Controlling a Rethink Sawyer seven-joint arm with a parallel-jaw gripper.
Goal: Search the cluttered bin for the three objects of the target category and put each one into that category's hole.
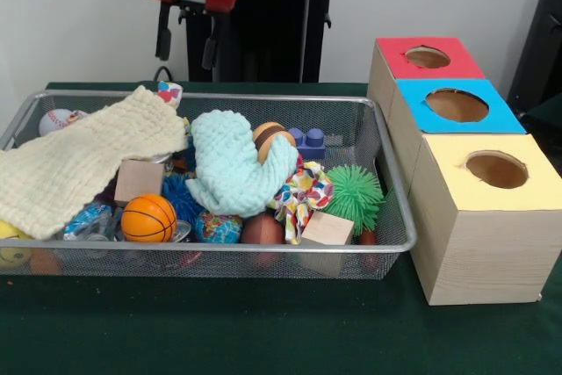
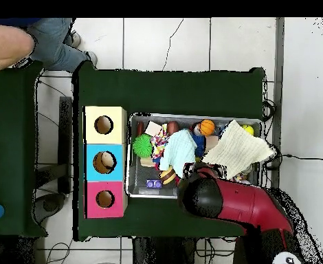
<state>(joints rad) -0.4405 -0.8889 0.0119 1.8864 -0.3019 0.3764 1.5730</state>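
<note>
Trouble, judged from this layout, comes mostly from how deeply the silver wire-mesh bin (image 1: 386, 173) is stacked on the dark green table (image 1: 263, 331). The red and black robot arm (image 2: 240, 203) hangs over the bin's edge, and its gripper can be made out, with the claw wide apart and empty. The row of three wooden boxes with a red, a blue and a yellow holed top (image 1: 479, 173) stands just beside the bin; a carried object clipping the bin wall could fall short of a hole. The pale yellow woven cloth (image 1: 79, 160) and the mint knitted cloth (image 1: 233, 169) drape over other toys, so a blind grab could drag fabric along. The green spiky rubber ball (image 1: 356, 195) may squash and slip. The orange mini basketball (image 1: 147, 219) and the plain wooden cube (image 1: 327, 228), both near the front wall, could roll or wedge under neighbours.
</note>
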